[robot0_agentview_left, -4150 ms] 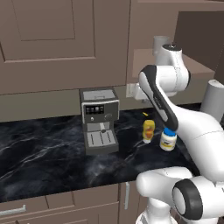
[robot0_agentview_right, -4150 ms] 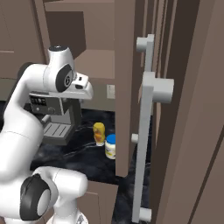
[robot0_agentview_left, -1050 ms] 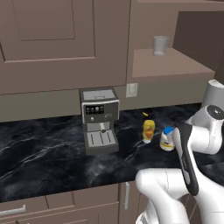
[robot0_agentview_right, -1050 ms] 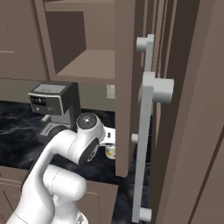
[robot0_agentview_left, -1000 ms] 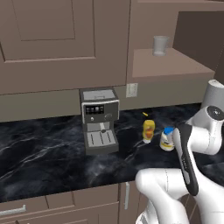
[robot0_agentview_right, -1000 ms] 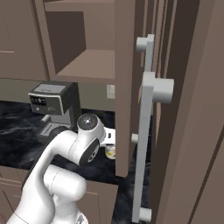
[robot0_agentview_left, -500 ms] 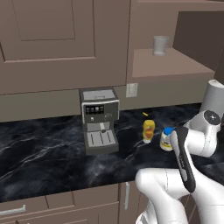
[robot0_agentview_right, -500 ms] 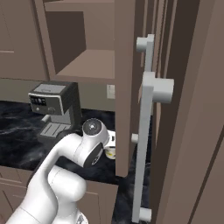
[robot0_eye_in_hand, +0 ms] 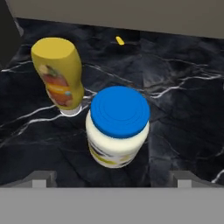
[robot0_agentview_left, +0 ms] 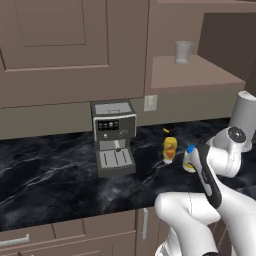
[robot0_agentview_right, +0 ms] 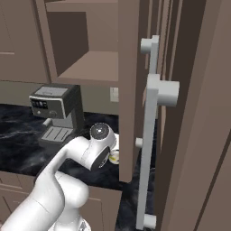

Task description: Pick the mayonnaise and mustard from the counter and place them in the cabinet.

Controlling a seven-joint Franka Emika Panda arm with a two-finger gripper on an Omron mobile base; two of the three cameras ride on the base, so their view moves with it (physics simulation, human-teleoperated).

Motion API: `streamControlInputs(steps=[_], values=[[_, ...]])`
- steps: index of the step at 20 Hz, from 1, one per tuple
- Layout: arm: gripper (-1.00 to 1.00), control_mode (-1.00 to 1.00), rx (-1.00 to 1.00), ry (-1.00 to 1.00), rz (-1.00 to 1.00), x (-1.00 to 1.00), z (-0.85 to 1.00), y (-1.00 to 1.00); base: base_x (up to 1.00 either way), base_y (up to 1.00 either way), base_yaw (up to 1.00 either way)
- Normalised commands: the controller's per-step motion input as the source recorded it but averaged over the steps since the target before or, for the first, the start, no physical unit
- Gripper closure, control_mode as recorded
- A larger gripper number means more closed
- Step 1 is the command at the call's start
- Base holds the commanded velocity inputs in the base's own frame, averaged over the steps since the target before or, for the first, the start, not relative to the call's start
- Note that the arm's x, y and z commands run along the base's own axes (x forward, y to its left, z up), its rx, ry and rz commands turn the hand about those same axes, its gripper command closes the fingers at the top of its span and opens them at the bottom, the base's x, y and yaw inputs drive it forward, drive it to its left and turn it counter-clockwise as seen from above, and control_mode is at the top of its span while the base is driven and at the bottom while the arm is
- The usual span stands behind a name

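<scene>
The mayonnaise (robot0_eye_in_hand: 118, 127), a white jar with a blue lid, stands upright on the black counter (robot0_eye_in_hand: 183, 87). My gripper (robot0_eye_in_hand: 111, 179) hovers just above and in front of it, open, one fingertip on each side and nothing held. The yellow mustard (robot0_eye_in_hand: 59, 76) stands on its pale cap just left of the jar, a small gap between them. From the left base view the mustard (robot0_agentview_left: 170, 149) is beside the mayonnaise (robot0_agentview_left: 188, 159), which my arm partly covers. The cabinet (robot0_agentview_left: 190, 75) shelf is above them. A sliver of the mayonnaise (robot0_agentview_right: 114, 157) peeks out past my arm.
A coffee machine (robot0_agentview_left: 114, 137) stands on the counter left of the bottles. A glass (robot0_agentview_left: 183, 51) sits at the back of the cabinet shelf. The open cabinet door (robot0_agentview_right: 149, 135) with its long pale handle hangs close on the right. A small yellow scrap (robot0_eye_in_hand: 119, 40) lies behind the bottles.
The arm has swung down from cabinet height to the counter. Over the last second the hand has edged closer to the mayonnaise. The jaws stay open and both bottles stand unmoved.
</scene>
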Motion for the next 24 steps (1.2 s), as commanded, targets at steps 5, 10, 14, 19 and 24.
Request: streamControlInputs(steps=[5, 10, 14, 19, 24], values=[[-1.0, -1.0, 0.0, 0.0, 0.0, 0.28, -0.14, -0.11, 0.0, 0.0, 0.0], [-1.0, -1.0, 0.01, 0.02, 0.0, 0.31, -0.2, -0.08, 0.0, 0.0, 0.0], [-1.0, -1.0, 0.03, 0.04, 0.0, 0.32, -0.23, -0.03, 0.0, 0.0, 0.0], [-1.0, -1.0, 0.03, 0.04, 0.0, 0.29, -0.23, -0.02, 0.0, 0.0, 0.0], [-1.0, -1.0, 0.02, 0.04, 0.0, 0.26, -0.25, -0.02, 0.0, 0.0, 0.0]])
